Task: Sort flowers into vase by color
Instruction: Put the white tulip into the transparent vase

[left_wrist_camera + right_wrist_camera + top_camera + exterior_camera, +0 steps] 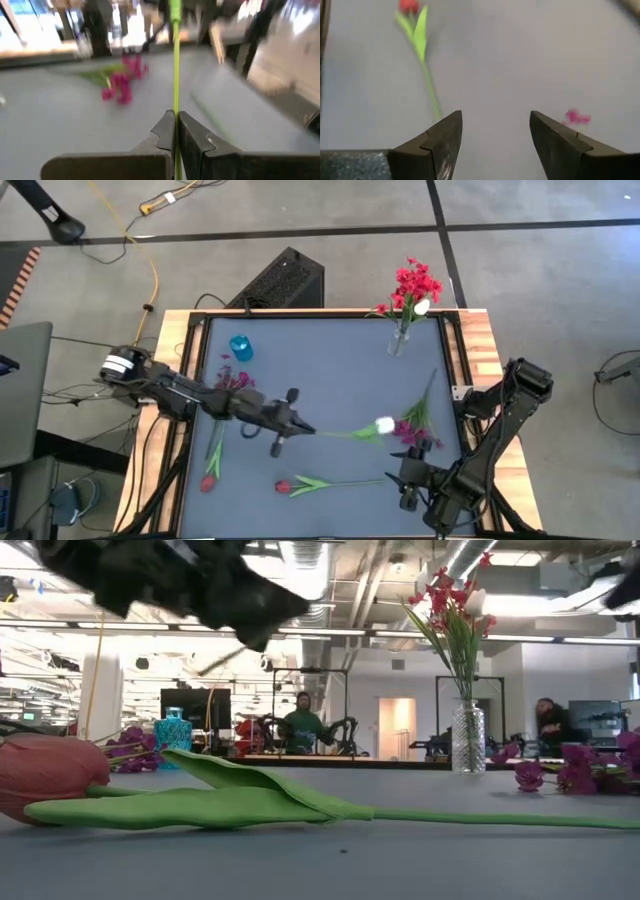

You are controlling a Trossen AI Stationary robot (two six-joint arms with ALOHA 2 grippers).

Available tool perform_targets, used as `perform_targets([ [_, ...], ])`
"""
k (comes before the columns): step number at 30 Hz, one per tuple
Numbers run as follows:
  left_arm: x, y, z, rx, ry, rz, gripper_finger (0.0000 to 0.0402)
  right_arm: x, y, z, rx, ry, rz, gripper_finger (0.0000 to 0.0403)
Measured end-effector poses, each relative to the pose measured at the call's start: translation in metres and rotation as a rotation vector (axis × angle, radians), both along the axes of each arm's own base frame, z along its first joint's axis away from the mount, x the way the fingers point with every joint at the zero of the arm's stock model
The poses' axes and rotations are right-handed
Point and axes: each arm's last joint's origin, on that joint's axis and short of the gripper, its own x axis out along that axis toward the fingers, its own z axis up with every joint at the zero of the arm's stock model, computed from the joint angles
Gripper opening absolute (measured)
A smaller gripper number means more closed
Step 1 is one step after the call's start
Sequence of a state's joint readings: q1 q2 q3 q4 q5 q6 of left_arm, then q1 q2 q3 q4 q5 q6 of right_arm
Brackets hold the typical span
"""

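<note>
The left hand (175,131) is clamped tight on the thin green stem of a white flower (383,425). The stem runs straight out from between its fingers, and in the high view the white bloom hangs out past the hand over the middle of the desk (330,350), close to a spray of magenta flowers (415,430) lying on the cloth. So the step in hand looks like the carry: the flower is gripped and appears lifted, not yet delivered.

The clear vase (400,340) stands at the far edge of the desk, already holding red blooms with one white head among them. A small blue vase (240,347) sits near the far left corner. Which one should take white I cannot tell for sure; the next move calls for handing the flower over to the right hand.

The right hand (492,137) is moving near the front right of the desk, fingers spread wide and empty, facing a red tulip (285,486) lying flat. Another red tulip (209,480) and more purple flowers (235,381) lie on the left side.
</note>
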State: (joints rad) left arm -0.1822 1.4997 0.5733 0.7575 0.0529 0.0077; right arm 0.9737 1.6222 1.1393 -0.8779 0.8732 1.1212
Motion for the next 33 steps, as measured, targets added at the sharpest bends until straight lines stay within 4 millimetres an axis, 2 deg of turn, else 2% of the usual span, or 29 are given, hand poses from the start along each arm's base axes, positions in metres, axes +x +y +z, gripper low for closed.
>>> perform_targets([
  [4,-0.024,0.003,0.01,-0.101,-0.288,-0.033,0.0,0.011,-0.006,0.003,-0.069,-0.137,-0.056,0.026],
  [6,-0.027,0.003,0.012,-0.123,-0.343,-0.054,0.0,0.021,-0.008,0.004,-0.107,-0.214,-0.075,0.026],
  [13,-0.016,-0.001,0.026,-0.12,-0.356,-0.113,0.0,0.076,-0.026,0.009,-0.169,-0.318,-0.044,0.026],
  [17,-0.012,-0.003,0.029,-0.11,-0.345,-0.159,0.0,0.107,-0.036,0.027,-0.143,-0.391,0.13,0.026],
  [21,-0.014,-0.009,0.031,-0.089,-0.376,-0.187,0.0,0.119,-0.044,0.043,-0.246,-0.47,0.192,0.026],
  [25,-0.016,-0.014,0.034,-0.072,-0.414,-0.198,0.0,0.133,-0.058,0.05,-0.188,-0.533,0.316,0.026],
  [30,-0.016,-0.015,0.034,-0.074,-0.408,-0.199,0.0,0.155,-0.076,0.047,-0.175,-0.621,0.342,0.026],
  [33,-0.016,-0.017,0.033,-0.081,-0.398,-0.205,0.0,0.161,-0.077,0.045,-0.186,-0.673,0.4,0.026],
])
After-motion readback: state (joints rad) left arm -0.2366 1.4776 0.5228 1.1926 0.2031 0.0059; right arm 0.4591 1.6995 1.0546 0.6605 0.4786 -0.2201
